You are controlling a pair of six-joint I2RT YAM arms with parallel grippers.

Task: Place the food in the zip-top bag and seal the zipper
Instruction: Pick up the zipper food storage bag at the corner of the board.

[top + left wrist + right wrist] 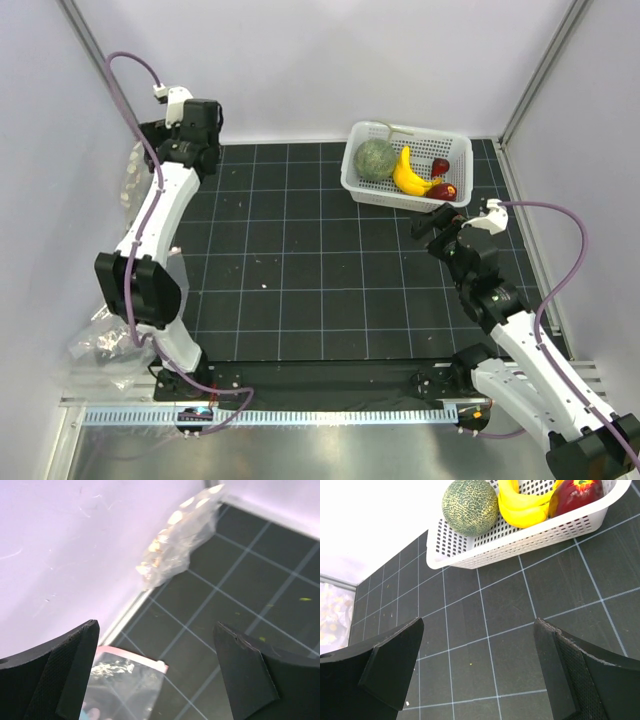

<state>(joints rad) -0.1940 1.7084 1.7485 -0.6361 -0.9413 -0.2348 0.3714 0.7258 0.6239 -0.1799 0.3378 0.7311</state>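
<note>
Bright, even light; soft shadows; walls overexposed; wrist views sharp.

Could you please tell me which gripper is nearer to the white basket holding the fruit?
Right. The right gripper hangs open just on the near side of the basket; the left gripper is at the far-left corner, well away from it.

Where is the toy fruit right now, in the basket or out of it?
In it. The melon, banana and red fruits all lie inside the white basket; both wider views show this.
</note>
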